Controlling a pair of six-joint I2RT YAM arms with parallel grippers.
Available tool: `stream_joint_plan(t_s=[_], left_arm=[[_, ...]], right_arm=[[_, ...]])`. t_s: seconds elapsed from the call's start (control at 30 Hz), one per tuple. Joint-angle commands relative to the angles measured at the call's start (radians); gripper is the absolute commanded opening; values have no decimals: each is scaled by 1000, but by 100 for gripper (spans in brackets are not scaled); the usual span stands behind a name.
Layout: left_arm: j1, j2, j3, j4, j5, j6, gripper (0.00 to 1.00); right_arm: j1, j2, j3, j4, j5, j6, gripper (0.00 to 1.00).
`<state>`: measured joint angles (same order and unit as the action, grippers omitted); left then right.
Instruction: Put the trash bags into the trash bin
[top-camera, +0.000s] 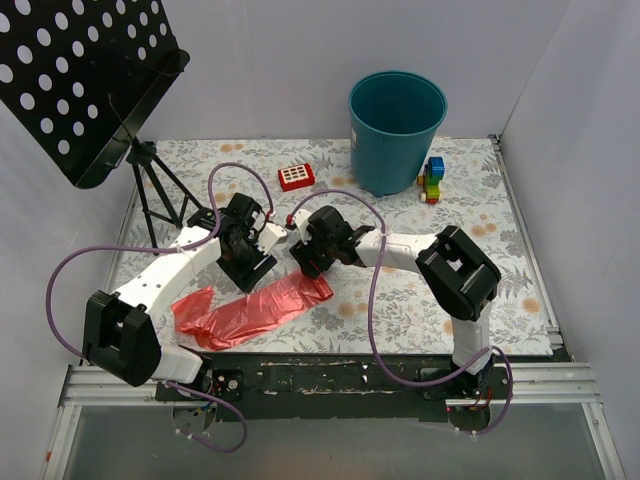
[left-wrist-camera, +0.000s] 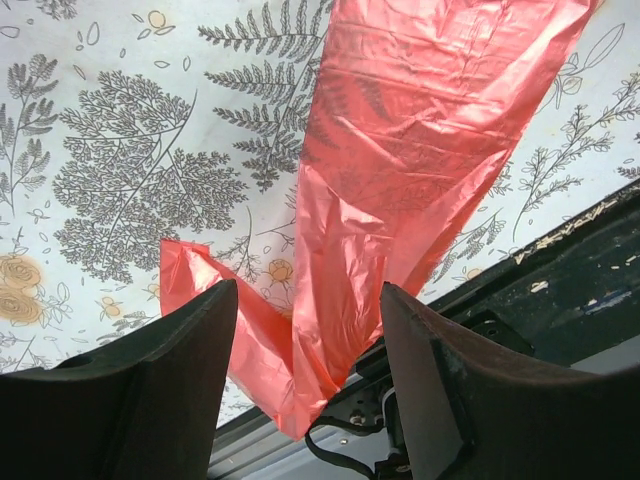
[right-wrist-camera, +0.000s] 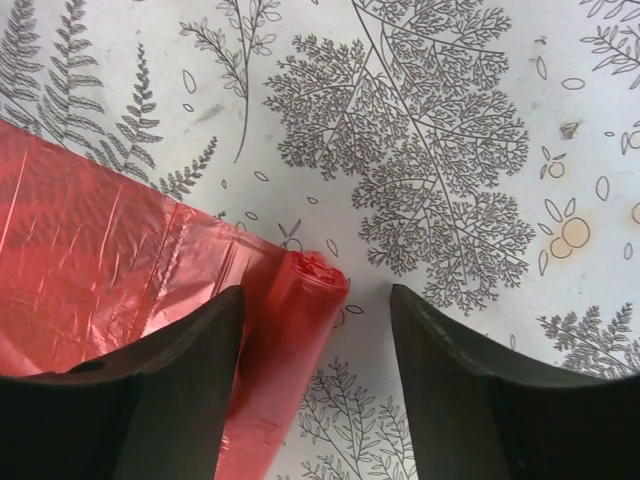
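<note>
**A:** What's the surface?

**B:** A table (top-camera: 480, 290) under a cloth printed with grey ferns, with plain white walls around it.

**A:** And the left gripper (top-camera: 250, 262)?

**B:** Its fingers stand spread, with nothing pinched. The trash bags (top-camera: 255, 308) lie flat on the cloth directly under it. They form a red-pink sheet that runs below the gap between its fingers and out past them (the film is creased and glossy).

**A:** The right gripper (top-camera: 305, 262)?

**B:** Spread too, gripping nothing. The rolled end of the film lies below its gap, close by one finger. Whether they touch I cannot tell.

**A:** The trash bin (top-camera: 396, 130)?

**B:** Upright, well beyond both grippers toward the far wall, and apart from the bags.
</note>
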<state>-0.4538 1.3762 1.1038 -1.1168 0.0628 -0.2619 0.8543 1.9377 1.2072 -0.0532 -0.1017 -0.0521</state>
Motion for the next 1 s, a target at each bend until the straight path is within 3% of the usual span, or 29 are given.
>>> stream_joint_plan(t_s=[0.0,0.1,0.23,0.27,0.33,0.5,0.63,0.77,0.87,0.97], left_arm=[[3,-23,47,14,-32,-19,59],[4,-9,63,12,-49,-40,59],[17,7,83,40,-116,-63,59],[24,9,84,58,-116,-71,59],[35,14,73,96,-80,-80,59],[61,-5,21,254,177,-47,59],[113,-89,-53,501,440,22,60],[115,-158,-140,745,724,157,60],[113,-102,-98,844,822,106,61],[112,-4,-4,836,922,70,61]], right_arm=[[26,18,-29,-157,46,8,63],[54,61,-5,-178,39,3,43],[80,89,-6,-191,52,1,34],[80,89,-8,-191,59,3,28],[78,77,-12,-185,80,-17,2],[32,-103,-70,-123,141,-182,1],[-12,-288,-80,-134,34,-360,1],[-57,-407,-40,-171,-96,-439,1],[-58,-463,8,-246,-112,-505,1],[-58,-540,9,-246,-73,-538,1]])
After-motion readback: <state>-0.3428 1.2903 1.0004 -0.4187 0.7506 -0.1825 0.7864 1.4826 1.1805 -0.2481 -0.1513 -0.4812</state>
